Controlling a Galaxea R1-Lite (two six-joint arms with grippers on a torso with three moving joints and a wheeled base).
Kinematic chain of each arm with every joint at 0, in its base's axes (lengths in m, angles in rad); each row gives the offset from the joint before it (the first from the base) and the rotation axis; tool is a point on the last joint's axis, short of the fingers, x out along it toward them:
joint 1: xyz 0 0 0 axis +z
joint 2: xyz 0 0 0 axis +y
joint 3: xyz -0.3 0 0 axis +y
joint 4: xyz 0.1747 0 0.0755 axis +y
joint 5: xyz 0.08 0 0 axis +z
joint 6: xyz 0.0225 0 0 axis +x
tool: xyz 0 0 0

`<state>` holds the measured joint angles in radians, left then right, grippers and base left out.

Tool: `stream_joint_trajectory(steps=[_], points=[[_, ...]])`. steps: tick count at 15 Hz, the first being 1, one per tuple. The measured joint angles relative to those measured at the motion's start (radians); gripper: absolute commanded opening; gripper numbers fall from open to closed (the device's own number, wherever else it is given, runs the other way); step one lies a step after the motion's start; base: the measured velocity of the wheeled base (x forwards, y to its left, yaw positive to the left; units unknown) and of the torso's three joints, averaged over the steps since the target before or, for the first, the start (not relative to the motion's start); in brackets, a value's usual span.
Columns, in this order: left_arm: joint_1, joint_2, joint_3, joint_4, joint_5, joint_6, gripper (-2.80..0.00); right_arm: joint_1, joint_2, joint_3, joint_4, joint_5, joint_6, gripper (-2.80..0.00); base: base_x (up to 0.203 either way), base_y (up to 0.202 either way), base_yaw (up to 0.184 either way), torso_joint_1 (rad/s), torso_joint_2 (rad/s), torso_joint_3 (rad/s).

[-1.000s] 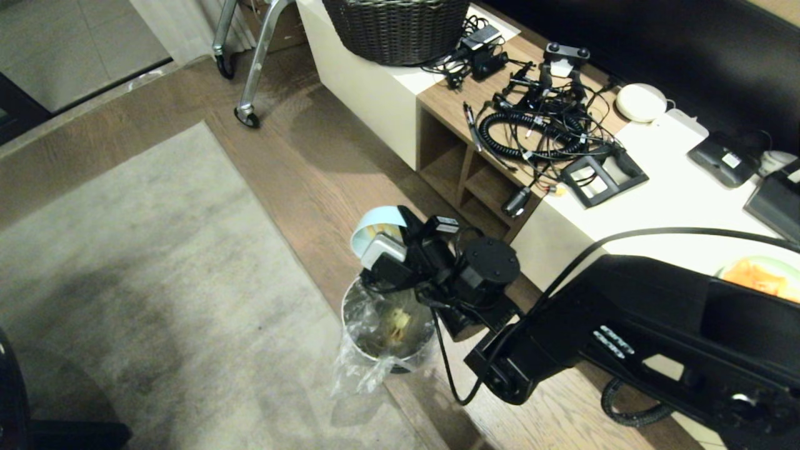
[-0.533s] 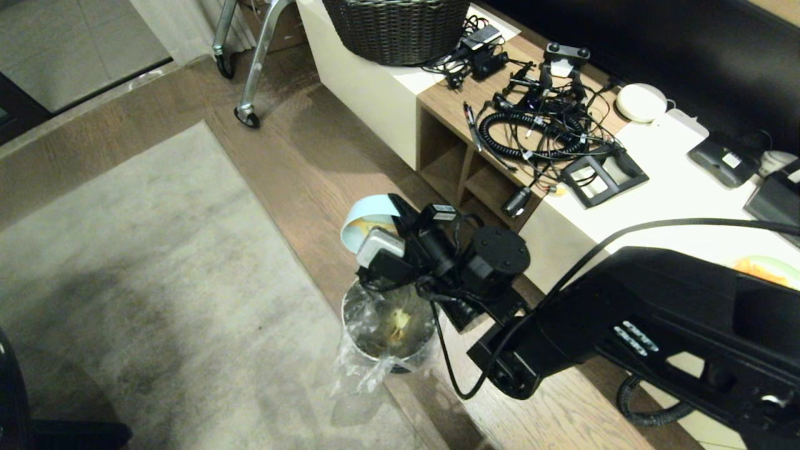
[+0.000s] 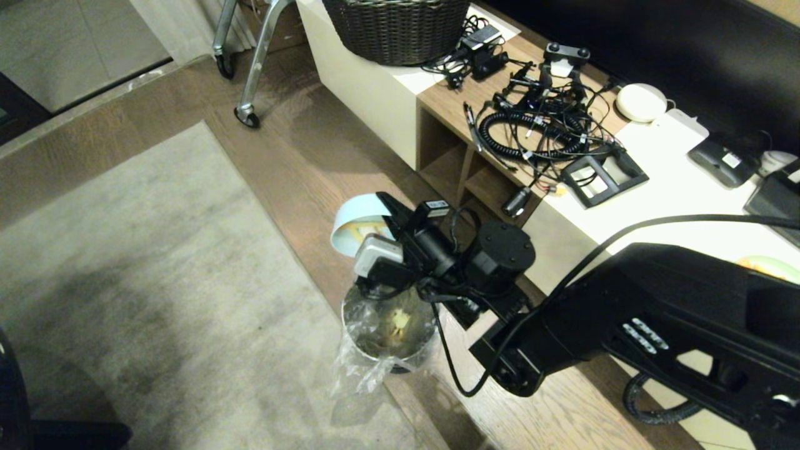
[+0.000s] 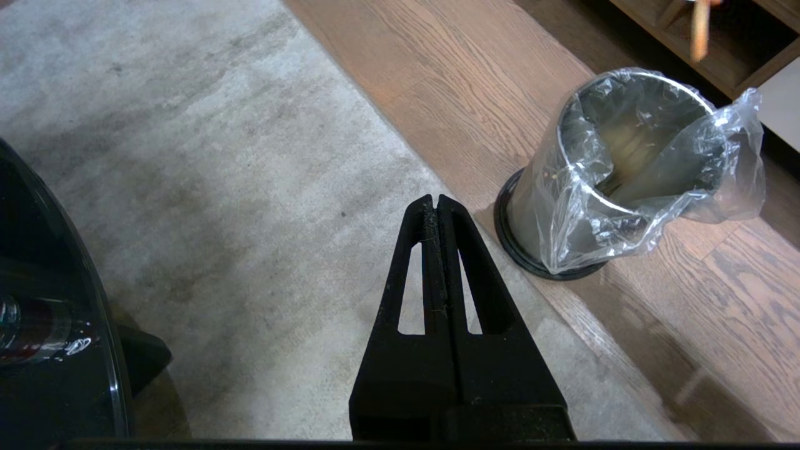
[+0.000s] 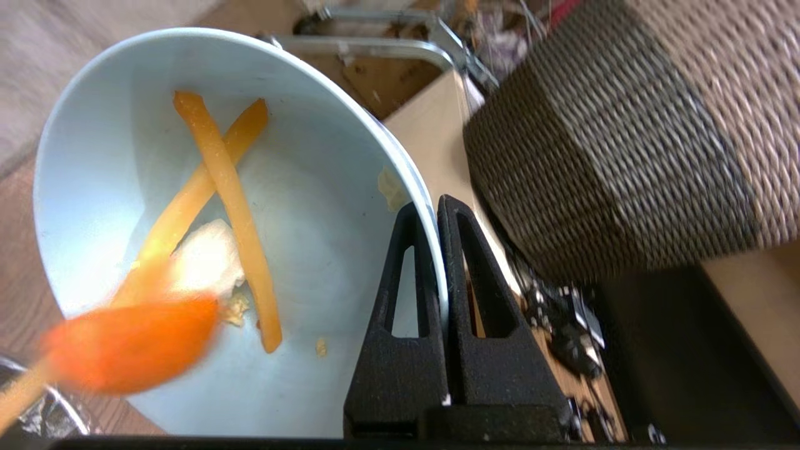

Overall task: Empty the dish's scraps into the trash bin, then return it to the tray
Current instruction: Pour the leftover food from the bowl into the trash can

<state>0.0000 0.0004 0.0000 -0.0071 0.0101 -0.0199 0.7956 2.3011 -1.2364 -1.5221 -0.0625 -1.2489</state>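
Right wrist view shows the right gripper (image 5: 437, 212) pinching the dish (image 5: 156, 162) rim, scraps (image 5: 212, 206) clinging beyond the jaws — tip steeper, squarely above the trash bin (image 3: 386, 325) below, before heading trayward.

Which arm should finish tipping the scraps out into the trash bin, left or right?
Right. Its end effector already pinches the dish rim, tilted above the trash bin with scraps sliding. The left end effector is shut and empty over the carpet.

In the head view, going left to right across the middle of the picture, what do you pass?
Grey rug → dish → right gripper → wooden cubby shelf → black stand on the white counter.
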Motion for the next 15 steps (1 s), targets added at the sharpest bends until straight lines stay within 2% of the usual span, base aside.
stream_joint_trajectory(steps=[7, 15], points=[[0.000, 0.000, 0.000, 0.000, 0.000, 0.000, -2.80, -0.043, -0.005, 0.000, 0.000, 0.085, -0.013, -2.80, 0.000, 0.000, 0.000, 0.000, 0.00, 0.000], [0.000, 0.000, 0.000, 0.000, 0.000, 0.000, -2.80, -0.055, -0.015, 0.000, 0.000, 0.107, -0.012, -2.80, 0.000, 0.000, 0.000, 0.000, 0.00, 0.000]])
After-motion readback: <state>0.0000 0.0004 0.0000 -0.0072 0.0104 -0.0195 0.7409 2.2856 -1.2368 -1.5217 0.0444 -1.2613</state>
